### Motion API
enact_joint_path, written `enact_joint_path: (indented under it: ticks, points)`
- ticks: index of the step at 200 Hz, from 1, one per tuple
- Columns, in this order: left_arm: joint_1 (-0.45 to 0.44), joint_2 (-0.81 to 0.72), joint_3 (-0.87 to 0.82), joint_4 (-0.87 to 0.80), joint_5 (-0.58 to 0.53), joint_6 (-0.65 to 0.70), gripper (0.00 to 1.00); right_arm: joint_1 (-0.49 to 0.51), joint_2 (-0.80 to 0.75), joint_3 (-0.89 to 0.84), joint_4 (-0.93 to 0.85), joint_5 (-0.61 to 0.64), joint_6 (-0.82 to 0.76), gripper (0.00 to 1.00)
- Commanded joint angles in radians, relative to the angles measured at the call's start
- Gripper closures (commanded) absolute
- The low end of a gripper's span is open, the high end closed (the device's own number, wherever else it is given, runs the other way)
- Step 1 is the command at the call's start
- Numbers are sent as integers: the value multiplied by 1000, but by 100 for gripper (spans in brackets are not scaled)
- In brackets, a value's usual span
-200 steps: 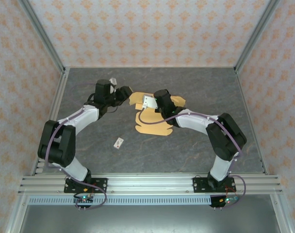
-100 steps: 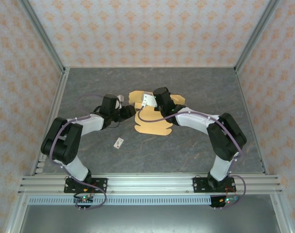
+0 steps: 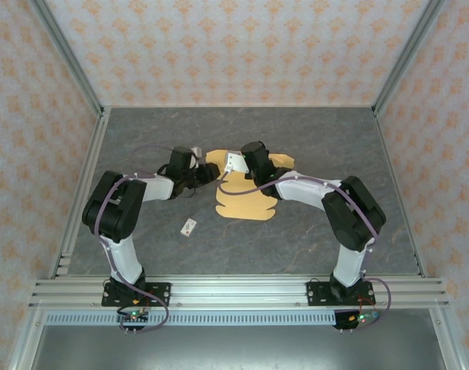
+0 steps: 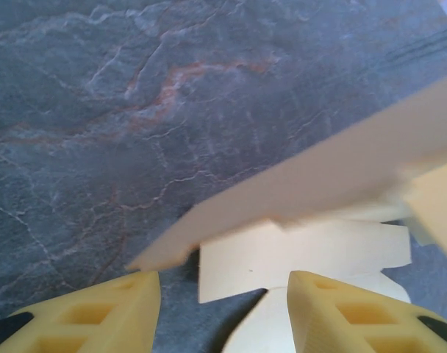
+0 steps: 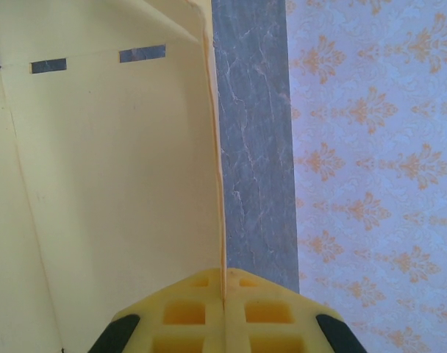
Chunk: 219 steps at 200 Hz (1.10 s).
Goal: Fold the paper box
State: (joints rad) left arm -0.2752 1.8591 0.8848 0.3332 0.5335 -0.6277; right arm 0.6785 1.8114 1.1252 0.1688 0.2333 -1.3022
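1. Cardboard first: the paper box (image 3: 246, 202) lies mostly flat on the surface (image 3: 312, 247), between my two sets of fingers. One panel is lifted at the end where the fingers meet it.
2. My right fingers (image 5: 183, 309) are pressed together on the thin edge of that lifted panel, which runs straight away from their tips, with two slots at its far end. I judge this pinch to be the anchor. I would hold it firm without twisting, or the thin card may crease off its score line.
3. My left fingers (image 4: 91, 312) stand spread and hold nothing. A raised edge crosses just ahead of them, and a flat flap lies between and beyond their tips.
4. The step, as I read it, is raising a flap against the held panel. I would slide the left fingers low under the flap edge and push slowly near the fold.
5. The sheet may skate on the smooth surface, so gentle pressure suits. The small white tag (image 3: 189, 227) lies closer to me than the left fingers, and I can ignore it.
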Motion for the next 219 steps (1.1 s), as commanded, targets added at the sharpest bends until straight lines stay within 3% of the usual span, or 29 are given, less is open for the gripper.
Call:
enact_joint_path:
  ticks: [1, 130, 219]
  points:
    - [-9, 27, 19, 67, -27, 3, 51, 9, 1, 25, -3, 14, 21, 100]
    - [-48, 103, 38, 143, 4, -31, 53, 16, 2, 47, -17, 20, 29, 100]
    - [-50, 5, 0, 153, -39, -22, 61, 15, 4, 39, -26, 28, 40, 100]
